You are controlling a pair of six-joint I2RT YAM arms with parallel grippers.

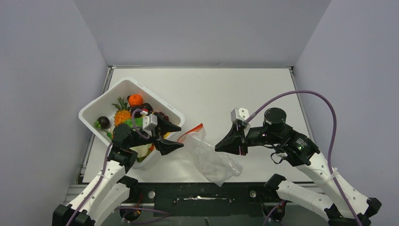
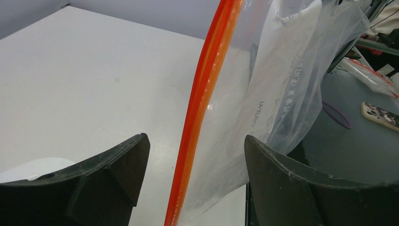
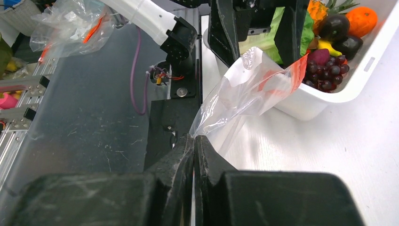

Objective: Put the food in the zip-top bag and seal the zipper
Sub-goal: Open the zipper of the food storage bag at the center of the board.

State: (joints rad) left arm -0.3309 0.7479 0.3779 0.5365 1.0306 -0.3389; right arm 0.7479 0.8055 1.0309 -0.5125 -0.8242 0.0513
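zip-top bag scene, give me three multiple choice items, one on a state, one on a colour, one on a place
1. The right claw is: A shut on the zip-top bag; B wide open; C holding a spoon.
2. The zipper is: A blue; B red-orange; C green.
3. The food lies: A in the bag; B in the white tub; C on the floor.

Answers:
1. A, its jaws meet on the clear film in the right wrist view.
2. B, the strip shows red-orange in the left wrist view.
3. B, the fruit fills the tub and the bag looks empty.
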